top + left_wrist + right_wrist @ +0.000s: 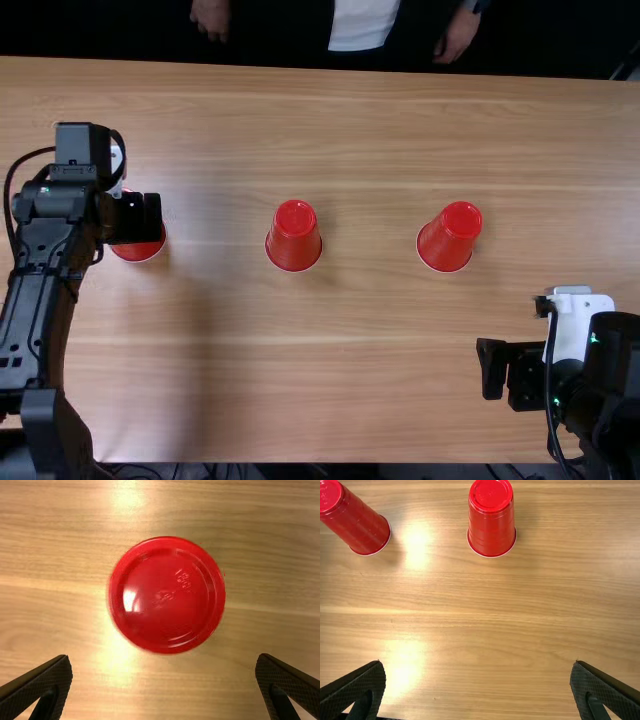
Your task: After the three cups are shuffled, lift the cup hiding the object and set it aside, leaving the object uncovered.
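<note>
Cups, three, all red, stand mouth-down in a row across the table (400, 120), running left to right and well apart from each other. L cup (140, 250) is mostly covered in the top view by the L gripper (140, 220), which hangs directly over it; only the cup's near rim shows below the black gripper. In the L wrist view the cup's flat base faces straight up at the camera. The gripper's two fingers (40, 690) are spread wide, one to each side, and neither touches the cup: jaws apart, nothing held.

Mid cup (294, 235) sits approx at the table's centre, w/ R cup (450, 237) to its right. Both rest w/ rims on the wood, and no gripper is near them.

R gripper (515, 375) is at the near right of the table, nearer than the cup row, to the right of R cup and well apart from it. The R wrist view looks across bare wood to mid cup and R cup farther off. Its own fingers (355, 690) stand wide apart w/ nothing between them.

L arm (40, 300) comes up from the near left edge and carries the L gripper out to L cup. Which cup hides the object can't be told.
</note>
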### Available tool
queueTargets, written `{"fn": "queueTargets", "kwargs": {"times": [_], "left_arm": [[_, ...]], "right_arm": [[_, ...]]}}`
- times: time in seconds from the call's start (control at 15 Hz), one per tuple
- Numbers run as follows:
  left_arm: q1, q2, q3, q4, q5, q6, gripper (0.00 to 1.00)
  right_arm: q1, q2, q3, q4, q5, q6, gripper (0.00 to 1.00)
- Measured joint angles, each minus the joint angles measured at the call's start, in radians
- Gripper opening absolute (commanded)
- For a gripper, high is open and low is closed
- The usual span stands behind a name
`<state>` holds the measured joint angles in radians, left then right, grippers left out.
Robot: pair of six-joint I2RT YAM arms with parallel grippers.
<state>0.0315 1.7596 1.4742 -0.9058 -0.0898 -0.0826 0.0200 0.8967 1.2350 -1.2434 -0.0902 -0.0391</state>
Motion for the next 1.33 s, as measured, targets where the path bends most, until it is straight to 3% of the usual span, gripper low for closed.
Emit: {"fn": "queueTargets", "kwargs": {"times": [1.2, 1.33], "left_arm": [[-0.005, 0.218, 0.114, 0.003, -0.007, -0.001, 1.0], [-0.005, 0.218, 0.114, 0.003, -0.008, -0.009, 0.7]], "right_arm": [[0.0, 0.001, -0.038, 0.002, 0.0, 0.0, 1.0], [0.0, 0.001, -0.038, 0.002, 0.0, 0.0, 1.0]]}}
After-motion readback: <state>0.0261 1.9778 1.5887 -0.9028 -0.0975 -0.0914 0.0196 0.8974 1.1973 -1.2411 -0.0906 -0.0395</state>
